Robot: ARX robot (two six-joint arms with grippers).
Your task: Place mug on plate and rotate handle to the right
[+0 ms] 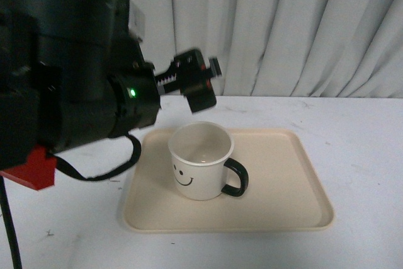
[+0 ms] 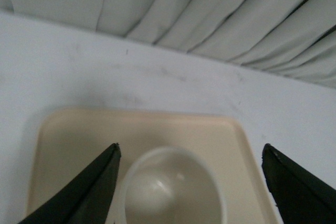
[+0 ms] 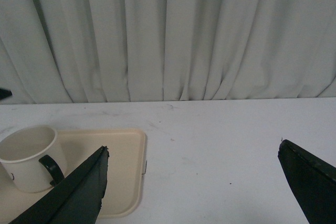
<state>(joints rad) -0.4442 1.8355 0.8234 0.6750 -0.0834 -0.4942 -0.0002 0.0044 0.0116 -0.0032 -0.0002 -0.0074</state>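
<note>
Nearest the front camera, the bulky black left arm [image 1: 69, 80] fills the left side of the view, with a green light glowing on it and a black cable [image 1: 119, 165] looping down to the desk [image 1: 359, 155]. Just past it, the beige plate [image 1: 289, 218] lies flat on the white desk. The mug [image 1: 198, 162] stands upright on the plate's left half, empty. Its smiley face [image 1: 182, 176] is turned toward the camera, and the dark handle [image 1: 236, 176] points right.

Above and slightly behind the mug's rim, clear of it, hangs the left end effector [image 1: 200, 86]. The left wrist view shows its 2 fingers [image 2: 84, 192] spread wide, 1 on each side of the mug's mouth below, gripping nothing.

The right end effector [image 3: 193, 145] appears only in its own wrist view. Its 2 fingers [image 3: 73, 192] are likewise far apart and empty, over bare desk, with the plate and mug off to one side. A pleated pale curtain [image 1: 283, 29] closes off the back.
</note>
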